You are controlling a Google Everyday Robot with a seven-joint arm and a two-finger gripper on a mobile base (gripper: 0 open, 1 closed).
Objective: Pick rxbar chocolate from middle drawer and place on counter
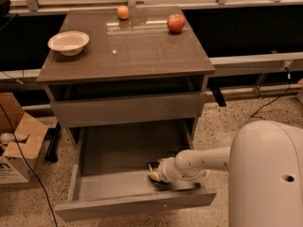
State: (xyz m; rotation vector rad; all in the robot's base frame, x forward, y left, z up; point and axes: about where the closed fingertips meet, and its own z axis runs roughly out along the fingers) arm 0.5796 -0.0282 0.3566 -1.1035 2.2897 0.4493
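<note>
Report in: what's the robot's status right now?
Gripper low inside open middle drawer, front right. Rxbar chocolate not clearly visible. Bowl, apple, orange on counter.
</note>
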